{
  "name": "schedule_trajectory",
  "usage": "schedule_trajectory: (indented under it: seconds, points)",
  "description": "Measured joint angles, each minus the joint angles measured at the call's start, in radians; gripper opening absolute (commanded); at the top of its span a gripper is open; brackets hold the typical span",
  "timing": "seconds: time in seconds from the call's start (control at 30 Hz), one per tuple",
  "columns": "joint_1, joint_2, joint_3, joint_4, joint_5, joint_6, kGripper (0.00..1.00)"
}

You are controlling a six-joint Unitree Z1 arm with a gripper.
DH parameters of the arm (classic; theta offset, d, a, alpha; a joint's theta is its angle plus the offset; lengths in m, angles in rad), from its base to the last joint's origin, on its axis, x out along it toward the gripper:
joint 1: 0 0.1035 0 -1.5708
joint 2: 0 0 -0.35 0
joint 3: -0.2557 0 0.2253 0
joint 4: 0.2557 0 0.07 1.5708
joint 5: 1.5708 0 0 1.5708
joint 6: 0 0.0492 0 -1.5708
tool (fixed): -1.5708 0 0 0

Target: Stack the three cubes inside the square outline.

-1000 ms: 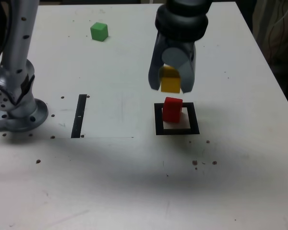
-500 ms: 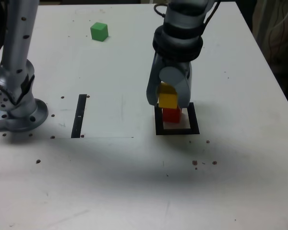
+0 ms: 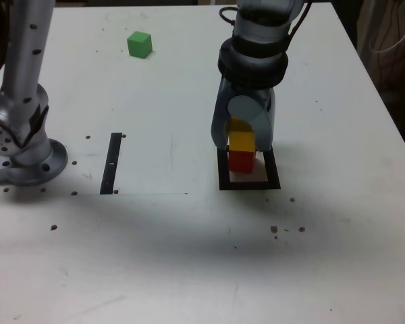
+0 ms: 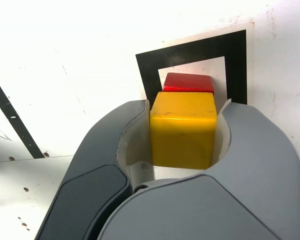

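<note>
Yellow solid cube point(image 3: 241, 141) sitting on top of red solid cube point(image 3: 241, 160), stack inside thick black square outline with white centre point(image 3: 275, 177), roughly mid-desk, toward the exterior view's right. Red cube slightly toward the outline's far edge, white floor visible in front of it.

Grey gripper point(image 3: 242, 138) pointing down over the stack, fingers point(image 4: 250, 150) flanking the yellow cube on both sides. Wrist view: pads right against the cube's side faces, no clear gap visible; can't tell whether still pinching or just loosened. Treating grip state as undetermined.

Wrist view also shows red cube's top edge point(image 4: 188, 82) peeking out beyond the yellow one point(image 4: 183, 129), so top cube offset a bit rather than flush.

Green solid cube point(image 3: 140, 44) alone near the desk's far edge, toward the far left corner in the exterior view, well apart from the stack.

Thin black straight strip point(image 3: 111, 163) flat on the white desk point(image 3: 189, 256), between arm base point(image 3: 27, 152) at the left edge and the outline. Small dark specks scattered over the desk's near half.
</note>
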Motion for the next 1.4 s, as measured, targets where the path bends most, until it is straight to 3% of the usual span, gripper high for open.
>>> schedule_trajectory:
  seconds: [0.17,0.27,0.5,0.67,0.93,1.17,1.4]
  points:
    - [0.000,-0.003,0.000,-0.002,0.002,0.002,0.90]
    - [0.000,-0.004,0.000,-0.001,0.003,0.004,0.99]
    - [0.001,-0.010,0.000,0.009,0.006,0.004,0.99]
    - [0.016,-0.081,-0.002,0.024,0.020,0.016,0.99]
    - [0.184,-0.229,0.041,0.031,0.025,0.156,0.99]
    - [0.387,-0.313,0.045,0.031,0.124,0.345,0.99]
    - [0.601,-0.320,0.046,0.034,0.162,0.535,0.99]
